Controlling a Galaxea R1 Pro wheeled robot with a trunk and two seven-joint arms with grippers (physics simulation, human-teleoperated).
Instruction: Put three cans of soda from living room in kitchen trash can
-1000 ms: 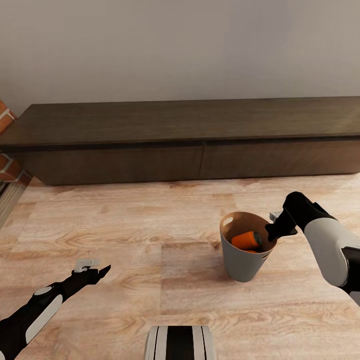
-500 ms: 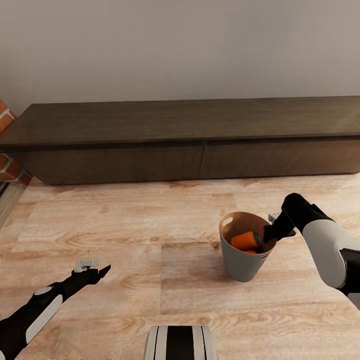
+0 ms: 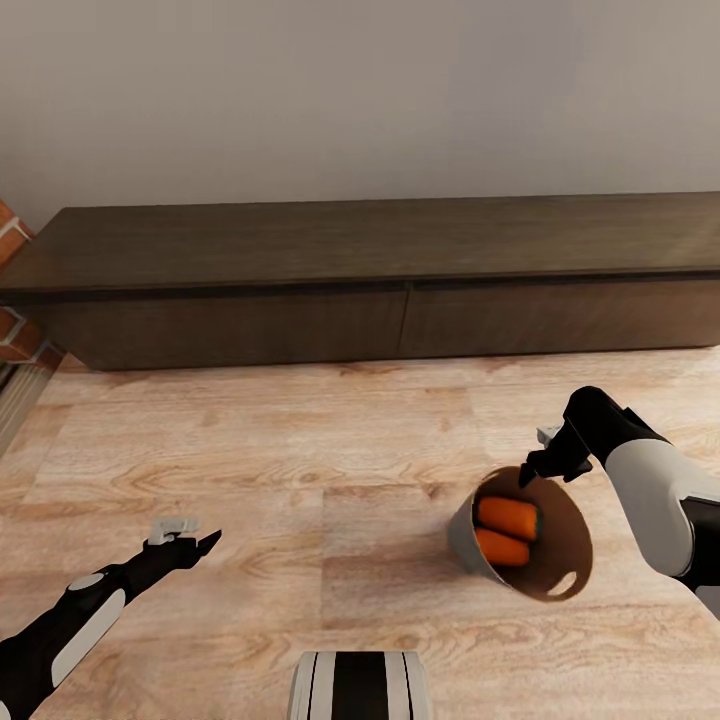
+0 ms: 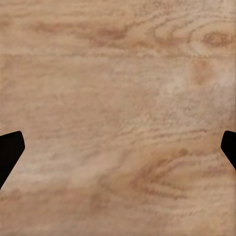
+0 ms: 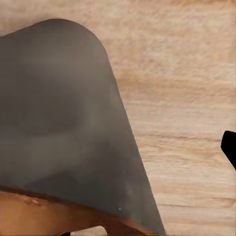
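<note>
Judging the next move comes down to how the tash can lies against the right gripper: in the head view the bin is not upright but leans far over on the wood floor, its grey base toward the left and its copper-brown mouth turned toward the robot and a little to the right, so its long axis runs low across the floor rather than straight up. The right gripper sits at the far edge of the rim, touching it or just beside it, with the bin below and nearer to the robot than the fingertips. Two orange cans of soda lie inside, one farther in and one nearer the mouth, both on their sides, parallel, their long axes running roughly left to right. The oval handle slot shows at the near side of the rim. In the right wrist view the bin's grey wall looms close and hides one finger, so I cannot tell whether that gripper is pinching the rim or standing free of it. The left gripper hangs well apart from the bin over bare floor, its jaws spread wide and holding nothing. The right arm is plainly the nearer one, and I judge that setting the bin upright is what it must manage, since the mouth's low tilt could let the cans roll out
</note>
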